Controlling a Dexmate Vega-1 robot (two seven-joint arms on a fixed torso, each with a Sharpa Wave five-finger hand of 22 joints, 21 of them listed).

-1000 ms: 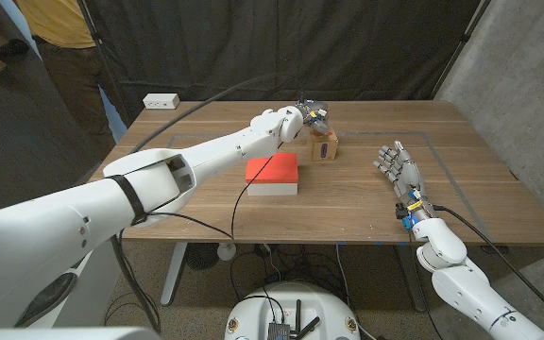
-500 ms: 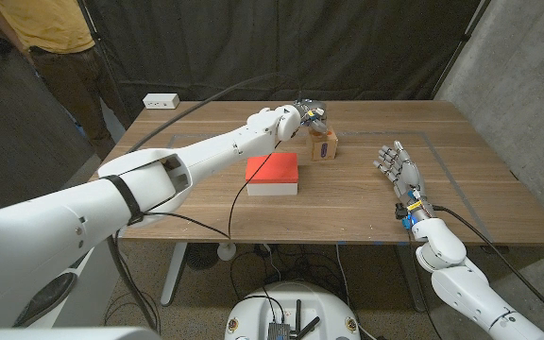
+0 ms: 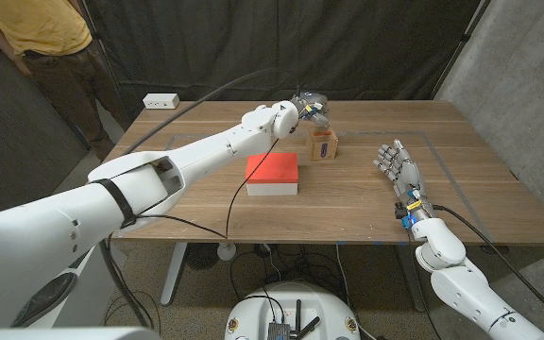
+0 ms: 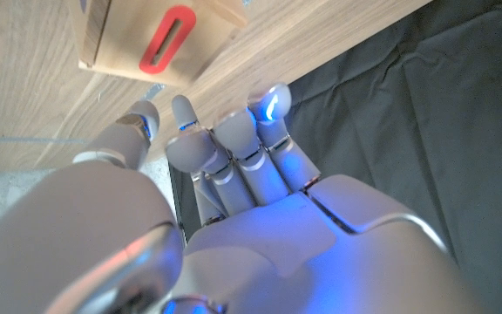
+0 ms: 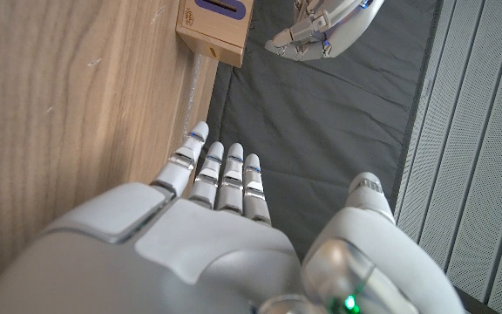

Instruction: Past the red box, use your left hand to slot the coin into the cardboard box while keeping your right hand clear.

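1. Your left arm reaches in from the lower left of the head view toward the upper middle. Its left hand (image 3: 308,107) hangs above the back edge of the cardboard box (image 3: 324,145).
2. The left hand's fingers are curled in toward each other. Whether the coin sits between them you cannot tell; no coin is plain to see in any view.
3. The cardboard box stands just above the centre of the head view, a dark slot on its near face. In the left wrist view the box (image 4: 159,33) shows a red-rimmed slot, close to the fingertips (image 4: 269,99) but apart from them.
4. The red box (image 3: 272,175) lies flat on the table (image 3: 196,203), at the centre of the head view, just down and left of the cardboard box and not touching it.
5. Your right hand (image 3: 398,166) is at the right of the head view, well apart from both boxes, fingers spread and holding nothing.
6. A white block (image 3: 161,100) lies at the table's upper left corner.
7. A person (image 3: 50,47) stands at the upper left of the frame.
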